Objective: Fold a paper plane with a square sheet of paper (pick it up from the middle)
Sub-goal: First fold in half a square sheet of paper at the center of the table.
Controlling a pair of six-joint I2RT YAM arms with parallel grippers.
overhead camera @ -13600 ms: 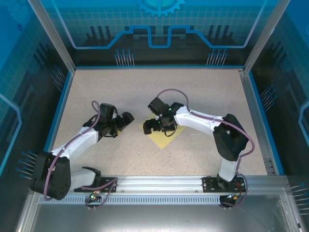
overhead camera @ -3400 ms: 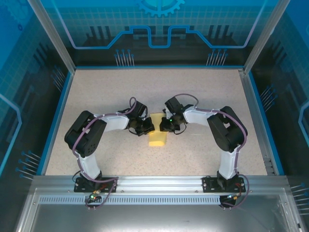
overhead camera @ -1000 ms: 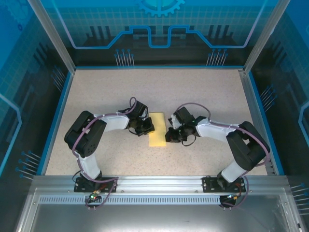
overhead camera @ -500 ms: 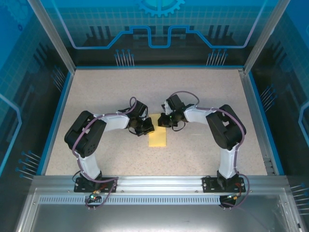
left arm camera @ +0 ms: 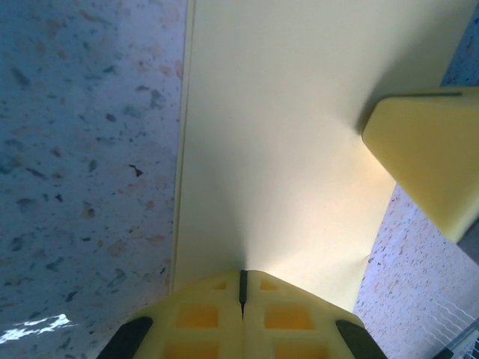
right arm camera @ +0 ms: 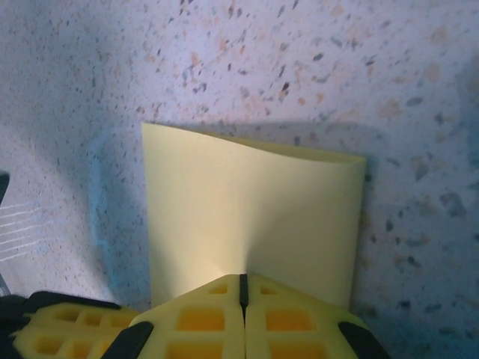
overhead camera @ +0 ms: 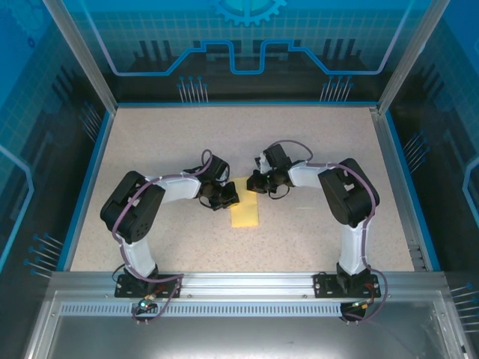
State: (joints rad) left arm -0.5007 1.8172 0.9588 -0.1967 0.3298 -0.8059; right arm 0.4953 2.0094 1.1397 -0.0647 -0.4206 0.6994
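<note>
On the speckled tabletop [overhead camera: 150, 149] the folded sheet of paper [overhead camera: 245, 211] lies flat. The left hand [overhead camera: 230, 200], pressed together, touches its left edge. The right hand [overhead camera: 253, 184], also pressed together, touches its far end.

Pale yellow paper [overhead camera: 244, 208], apparently folded into a narrow strip, mid-table.

square sheet of paper [overhead camera: 245, 213] now folded narrow, right end effector [overhead camera: 252, 184] shifted to its far end
</note>
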